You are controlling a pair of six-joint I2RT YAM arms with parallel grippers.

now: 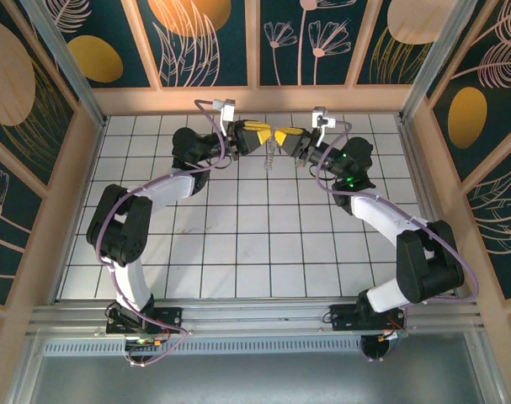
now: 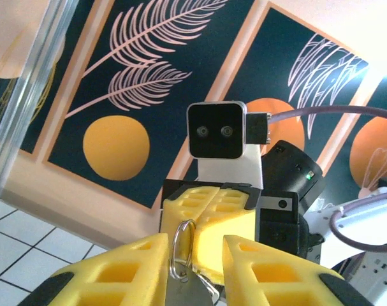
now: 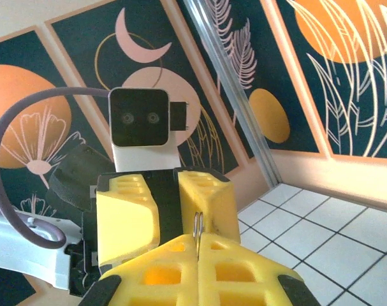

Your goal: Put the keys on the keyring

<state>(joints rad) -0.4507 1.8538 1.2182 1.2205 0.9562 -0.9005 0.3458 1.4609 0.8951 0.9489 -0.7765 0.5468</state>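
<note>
At the upper centre of the top view, the right gripper [image 1: 279, 135] has its jaws pinched tight on the small silvery metal ring [image 2: 173, 258], which stands upright in the gap between the slightly parted jaws of the left gripper [image 1: 266, 136], a flat silvery key [image 2: 193, 292] hanging just beneath.

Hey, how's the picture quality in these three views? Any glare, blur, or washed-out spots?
Top external: even light, sharp, only faint shadows on the tiles. Left wrist: the metal ring glints, the left gripper's fingers look slightly soft, and the upper right corner is washed out. Right wrist: bright, the ring a thin line.
</note>
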